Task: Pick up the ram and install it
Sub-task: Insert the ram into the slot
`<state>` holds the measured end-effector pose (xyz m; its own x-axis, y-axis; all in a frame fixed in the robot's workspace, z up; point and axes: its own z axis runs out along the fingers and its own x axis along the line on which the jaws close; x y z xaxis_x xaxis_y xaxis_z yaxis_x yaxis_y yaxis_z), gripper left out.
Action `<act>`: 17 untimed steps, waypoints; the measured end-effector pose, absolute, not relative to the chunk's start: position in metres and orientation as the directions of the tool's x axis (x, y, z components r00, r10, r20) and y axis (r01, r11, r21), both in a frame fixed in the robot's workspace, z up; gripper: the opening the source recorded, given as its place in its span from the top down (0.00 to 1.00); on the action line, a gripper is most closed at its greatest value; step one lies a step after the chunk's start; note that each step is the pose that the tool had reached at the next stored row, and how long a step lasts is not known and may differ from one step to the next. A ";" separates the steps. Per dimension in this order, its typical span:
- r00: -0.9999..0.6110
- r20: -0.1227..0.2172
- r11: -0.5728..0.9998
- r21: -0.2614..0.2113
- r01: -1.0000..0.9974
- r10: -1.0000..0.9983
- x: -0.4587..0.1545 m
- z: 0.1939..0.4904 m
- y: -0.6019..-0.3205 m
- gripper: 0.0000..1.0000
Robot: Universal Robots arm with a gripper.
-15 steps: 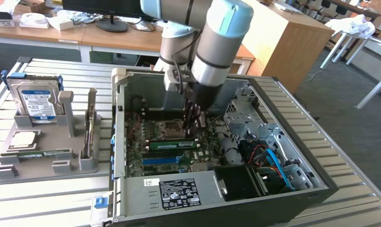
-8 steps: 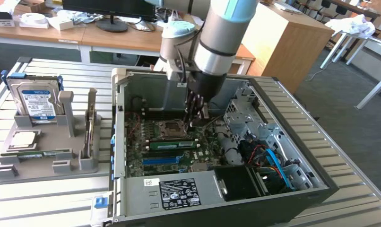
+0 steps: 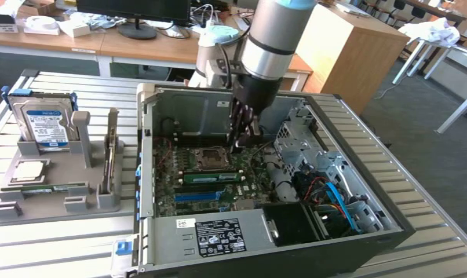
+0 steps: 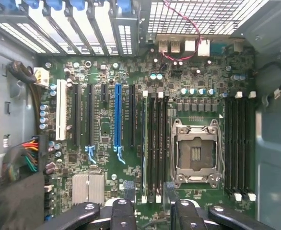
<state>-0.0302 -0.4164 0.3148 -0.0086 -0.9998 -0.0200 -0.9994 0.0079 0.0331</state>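
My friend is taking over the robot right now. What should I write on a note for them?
End effector: open, empty, low inside the computer case, over the motherboard.
Ram: a green stick stands in a slot beside the CPU socket.
Second stick: lies in the grey holder, at the exterior view's left.
Done: the ram looks installed.
Left: whether it is latched, I cannot tell.

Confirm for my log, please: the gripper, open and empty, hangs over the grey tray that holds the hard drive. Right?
No. The gripper, open and empty, hangs inside the computer case above the motherboard, not over the grey tray; the exterior view shows this.
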 end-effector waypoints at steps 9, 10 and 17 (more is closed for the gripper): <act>-0.009 -0.020 0.008 0.026 -1.000 -1.000 -0.031 0.329 -0.416 0.63; -0.009 -0.020 0.008 0.025 -1.000 -1.000 -0.032 0.330 -0.416 0.63; -0.009 -0.020 0.008 0.023 -1.000 -1.000 -0.032 0.340 -0.416 0.63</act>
<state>-0.0323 -0.4164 0.3403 -0.0086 -0.9998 -0.0201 -0.9997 0.0081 0.0225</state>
